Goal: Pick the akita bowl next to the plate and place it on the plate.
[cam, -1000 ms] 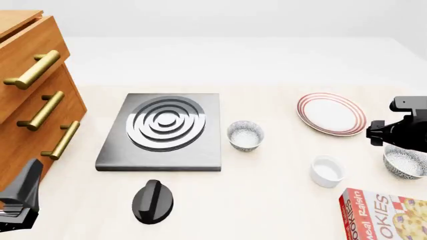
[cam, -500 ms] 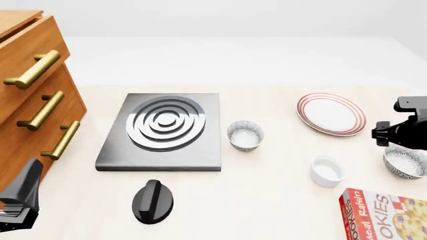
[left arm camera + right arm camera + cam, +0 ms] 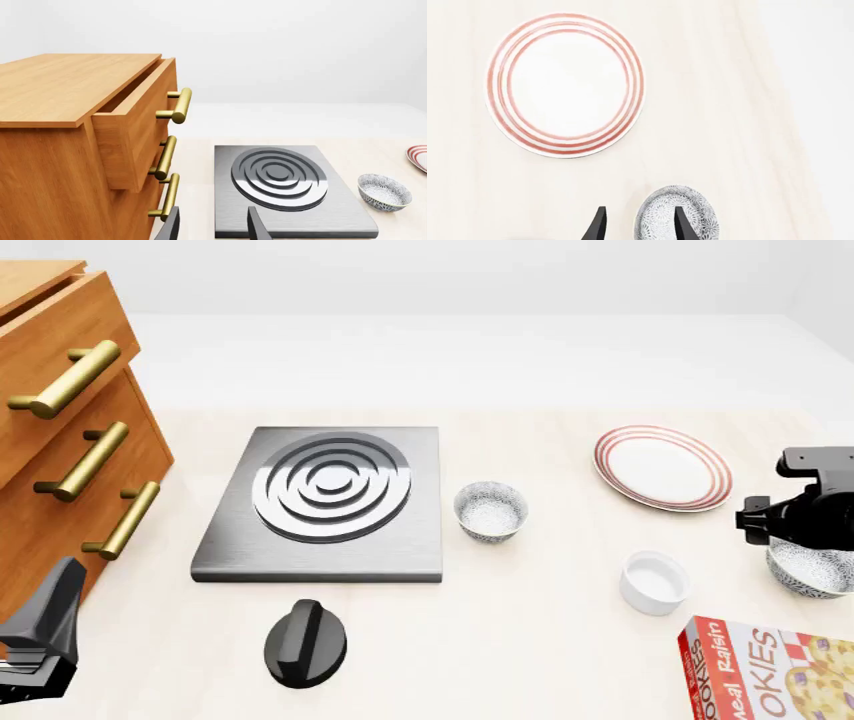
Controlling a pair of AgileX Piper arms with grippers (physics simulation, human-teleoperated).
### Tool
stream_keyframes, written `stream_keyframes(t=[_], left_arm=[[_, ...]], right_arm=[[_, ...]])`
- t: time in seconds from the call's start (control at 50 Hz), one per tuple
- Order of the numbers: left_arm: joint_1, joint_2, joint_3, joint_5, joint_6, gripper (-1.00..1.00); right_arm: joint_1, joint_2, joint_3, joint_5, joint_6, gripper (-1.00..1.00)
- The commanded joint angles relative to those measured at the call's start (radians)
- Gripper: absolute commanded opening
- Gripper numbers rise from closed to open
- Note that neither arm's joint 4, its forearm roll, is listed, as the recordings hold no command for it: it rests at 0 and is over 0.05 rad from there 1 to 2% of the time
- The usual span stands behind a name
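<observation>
Table (image 3: 534, 660): a pale wooden table top carrying everything below.
Akita bowl (image 3: 806, 570): a small round bowl with a grey-black speckled outside and a whitish inside, standing upright on the table at the right edge of the front view, nearer to us than the plate and well apart from it; the right arm covers its far rim. In the right wrist view the same bowl (image 3: 677, 215) sits partly between the fingertips.
Plate (image 3: 663, 467): a flat round white plate with thin red rings around its rim, lying on the table on the right, far side; nothing rests on it.
Right gripper (image 3: 637, 225): the black gripper hangs just above the akita bowl, its two fingers apart, one finger over the bowl's rim, the other beside the bowl; it grips nothing.
Left gripper (image 3: 212, 227): the black gripper at the near left corner, fingers apart and empty, beside the drawers.
Second bowl (image 3: 491, 511): an alike speckled bowl, just right of the hob.
Hob (image 3: 320, 502): a dark grey square slab with raised concentric rings.
Ramekin (image 3: 654, 582): a plain white small cup, between the two bowls, nearer to us.
Knob (image 3: 306, 642): a black round knob, on the near side of the hob.
Drawers (image 3: 67, 440): a wooden chest with brass bar handles, at the left.
Box (image 3: 767, 670): a red cookie box at the near right corner.
</observation>
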Motion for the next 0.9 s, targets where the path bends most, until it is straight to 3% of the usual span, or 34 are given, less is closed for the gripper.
stream_keyframes(t=[0.02,0.34,0.36,0.9], left_arm=[[0.000,0.000,0.000,0.000,0.000,1.00],[0.000,0.000,0.000,0.000,0.000,1.00],[0.000,0.000,0.000,0.000,0.000,1.00],[0.000,0.000,0.000,0.000,0.000,1.00]], right_arm=[[-0.001,0.059,0.010,-0.038,-0.002,1.00],[-0.004,0.099,0.005,-0.038,-0.010,1.00],[0.004,0.136,0.078,-0.119,0.010,1.00],[-0.017,0.126,0.090,-0.122,0.008,1.00]])
